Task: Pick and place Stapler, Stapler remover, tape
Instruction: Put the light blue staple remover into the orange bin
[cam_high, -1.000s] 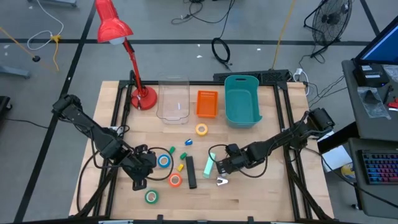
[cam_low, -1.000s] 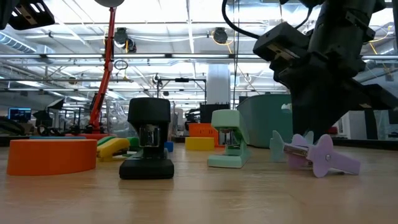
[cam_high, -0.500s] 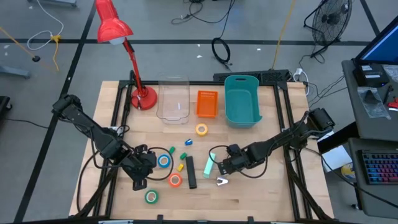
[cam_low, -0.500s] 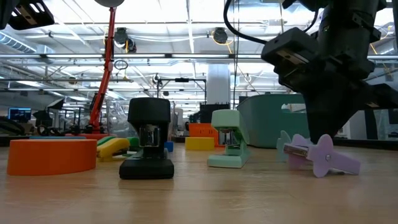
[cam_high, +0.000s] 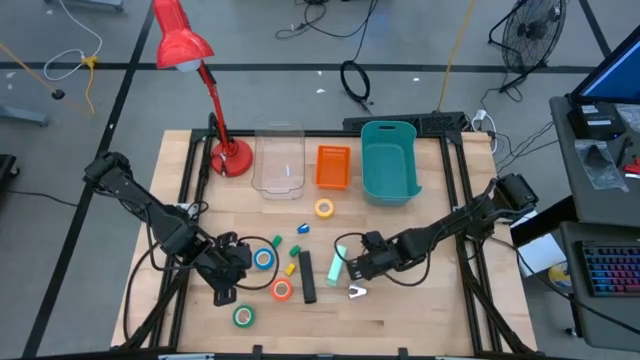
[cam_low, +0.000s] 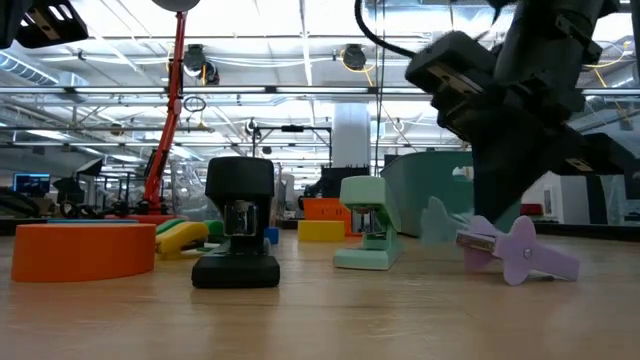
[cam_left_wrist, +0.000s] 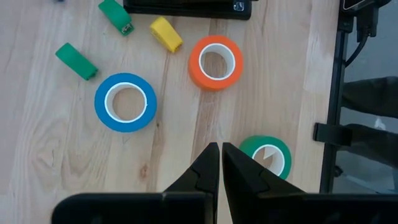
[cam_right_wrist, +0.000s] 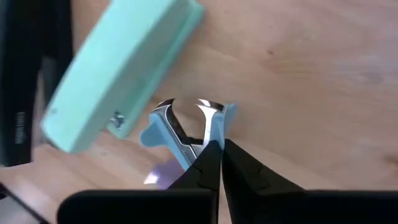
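Observation:
A pale blue stapler remover with metal claws is in my right gripper, and a lilac one lies on the wood near the table's front (cam_high: 357, 292). My right gripper (cam_right_wrist: 217, 146) stands over it, shut, slanting down. Beside it lie a mint stapler (cam_high: 336, 263) and a black stapler (cam_high: 307, 277). Tape rolls lie flat: yellow (cam_high: 324, 208), blue (cam_high: 263, 259), orange (cam_high: 282, 290), green (cam_high: 244, 316). My left gripper (cam_left_wrist: 219, 149) hangs shut above bare wood between the blue, orange and green rolls and holds nothing. My right gripper has its fingertips closed on the pale blue remover where its two claw arms run together (cam_right_wrist: 208, 138), behind the metal claws. The fingers slant down from the table's right side. They hide what lies between them. The lilac remover (cam_low: 520, 250) rests on the table.
At the back stand a red lamp (cam_high: 215, 110), a clear bin (cam_high: 279, 160), an orange tray (cam_high: 333, 166) and a teal bin (cam_high: 389, 160). Small coloured blocks (cam_high: 292, 262) lie between the tape rolls and the staplers.
In the low view the pale blue remover has shifted a little and risen with my right gripper, while the lilac one has stayed where it lay on the table.

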